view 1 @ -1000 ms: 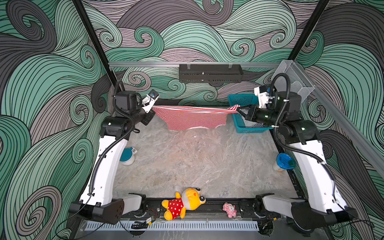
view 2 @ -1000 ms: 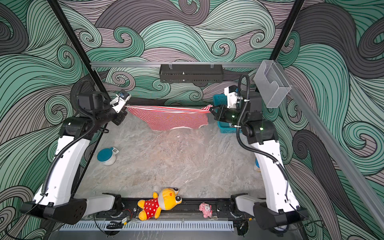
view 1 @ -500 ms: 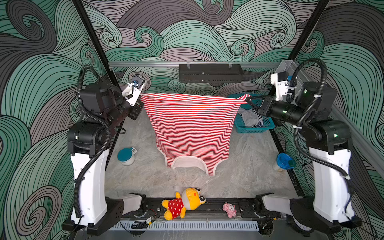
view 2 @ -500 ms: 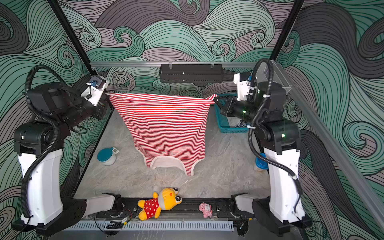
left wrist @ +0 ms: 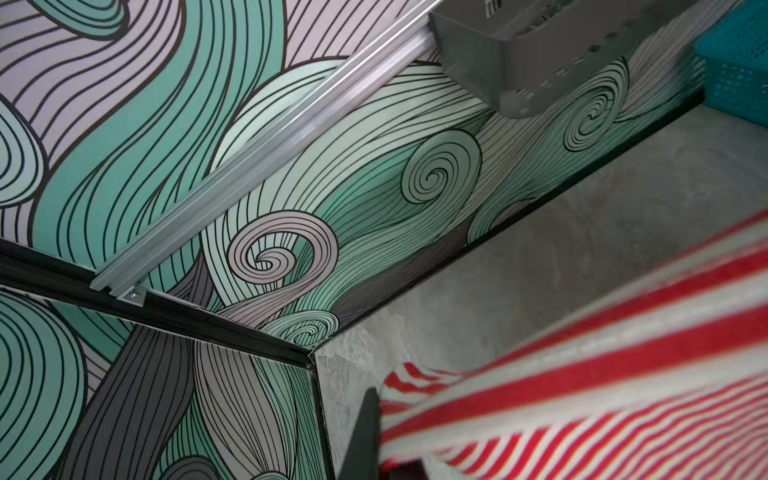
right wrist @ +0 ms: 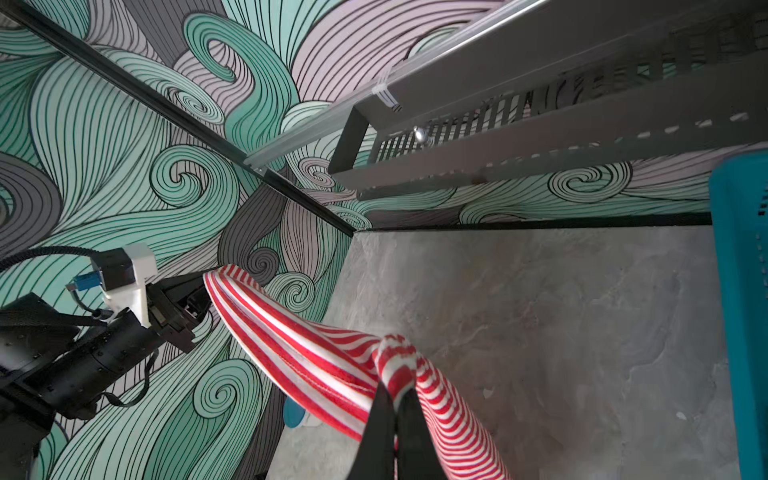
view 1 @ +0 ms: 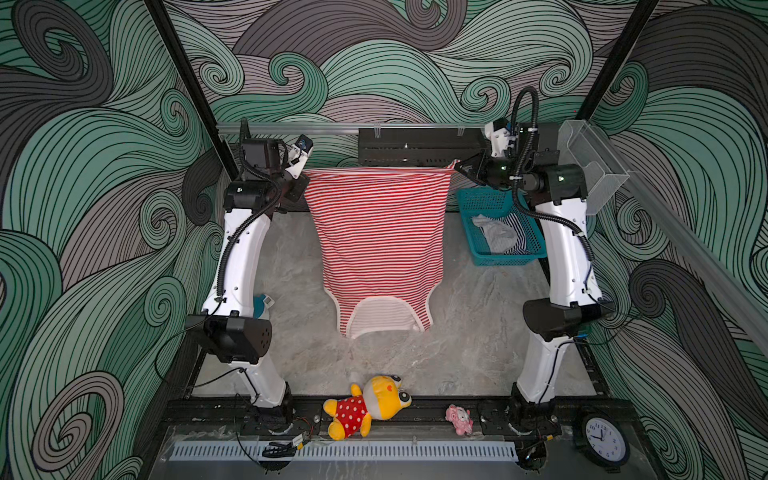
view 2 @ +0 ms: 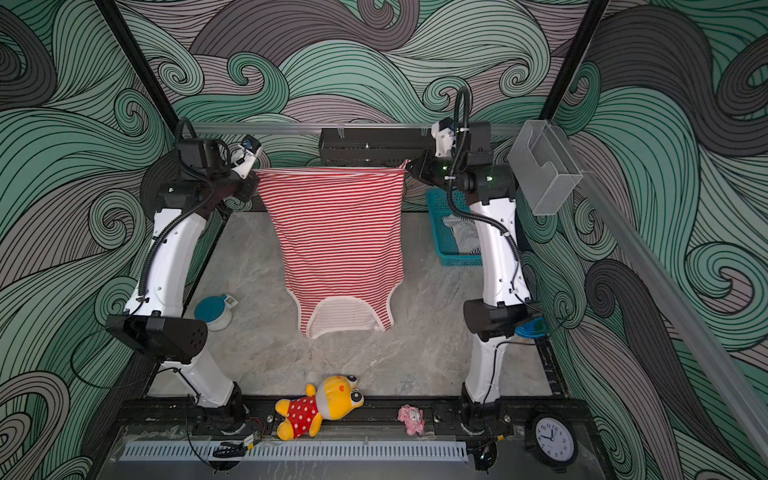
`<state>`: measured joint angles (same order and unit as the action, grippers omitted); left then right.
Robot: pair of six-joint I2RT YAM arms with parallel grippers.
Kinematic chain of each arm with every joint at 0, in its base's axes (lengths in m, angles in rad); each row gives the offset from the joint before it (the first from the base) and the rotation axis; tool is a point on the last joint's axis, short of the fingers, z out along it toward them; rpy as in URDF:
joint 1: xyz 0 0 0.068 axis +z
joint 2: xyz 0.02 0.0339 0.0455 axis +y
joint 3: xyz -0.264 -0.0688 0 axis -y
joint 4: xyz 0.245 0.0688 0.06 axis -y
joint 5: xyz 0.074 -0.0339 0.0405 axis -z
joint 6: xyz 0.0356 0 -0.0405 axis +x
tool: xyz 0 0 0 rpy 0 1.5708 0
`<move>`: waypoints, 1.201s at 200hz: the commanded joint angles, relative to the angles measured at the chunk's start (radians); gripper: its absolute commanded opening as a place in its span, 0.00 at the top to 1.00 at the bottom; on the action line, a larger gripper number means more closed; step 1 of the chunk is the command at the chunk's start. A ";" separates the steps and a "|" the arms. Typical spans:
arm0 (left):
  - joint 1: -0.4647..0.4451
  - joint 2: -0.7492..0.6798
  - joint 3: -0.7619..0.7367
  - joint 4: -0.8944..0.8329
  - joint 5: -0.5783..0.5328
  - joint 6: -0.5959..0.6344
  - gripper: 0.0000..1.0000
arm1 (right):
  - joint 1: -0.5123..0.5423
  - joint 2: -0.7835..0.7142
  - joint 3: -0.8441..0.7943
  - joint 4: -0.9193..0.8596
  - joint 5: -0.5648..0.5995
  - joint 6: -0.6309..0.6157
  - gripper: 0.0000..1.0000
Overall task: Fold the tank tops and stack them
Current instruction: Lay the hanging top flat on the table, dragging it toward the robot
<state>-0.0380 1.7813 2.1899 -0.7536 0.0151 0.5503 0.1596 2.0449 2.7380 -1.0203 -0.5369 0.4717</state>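
The left hand (view 1: 304,176) is clenched on the left corner of the hem of the red-and-white tank top (view 1: 378,241). The right hand (view 1: 458,167) is clenched on the right corner. In the right wrist view its two dark fingers (right wrist: 376,428) pinch together on a bunched fold of the striped cloth. Both hands are raised at the far side of the scene, well apart. The hem runs taut between them, just in front of the black rack (view 1: 415,151) on the far wall.

From that line the top hangs upside down and spread flat, with the white-trimmed armholes and neck opening at the bottom. Its straps end over the middle of the tabletop (view 1: 469,332) — whether they touch the surface I cannot tell.

To the right of the hanging top, at the far right of the tabletop below the right hand, stands a teal basket (view 1: 482,203). The navy-and-white tank top (view 1: 517,243) lies in it as a crumpled heap, with navy stripes showing on its right side.

At the left edge of the tabletop, by the left arm, sits a teal-lidded cup (view 2: 214,311). Along the near edge a yellow plush toy (view 1: 370,405) in a red polka-dot dress lies on the black rail. A small pink toy (view 1: 459,419) lies to its right, and a clock (view 1: 602,436) sits at the near right corner.
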 commanded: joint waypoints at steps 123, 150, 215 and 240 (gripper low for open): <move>0.127 -0.298 -0.758 0.292 0.042 -0.089 1.00 | -0.055 -0.207 -0.795 0.367 -0.098 -0.010 1.00; 0.124 -0.391 -0.968 0.226 0.129 -0.051 1.00 | -0.058 -0.325 -1.140 0.463 -0.110 -0.009 1.00; 0.086 -0.536 -1.253 -0.017 0.270 0.136 1.00 | -0.055 -0.579 -1.627 0.517 -0.074 -0.018 1.00; 0.022 -0.545 -1.308 -0.082 0.216 0.209 1.00 | -0.056 -0.620 -1.744 0.529 -0.079 -0.011 1.00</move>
<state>0.0216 1.2453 0.9199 -0.7090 0.2882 0.6510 0.1310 1.4387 1.0939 -0.5144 -0.6796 0.4721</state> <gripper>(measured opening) 0.049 0.053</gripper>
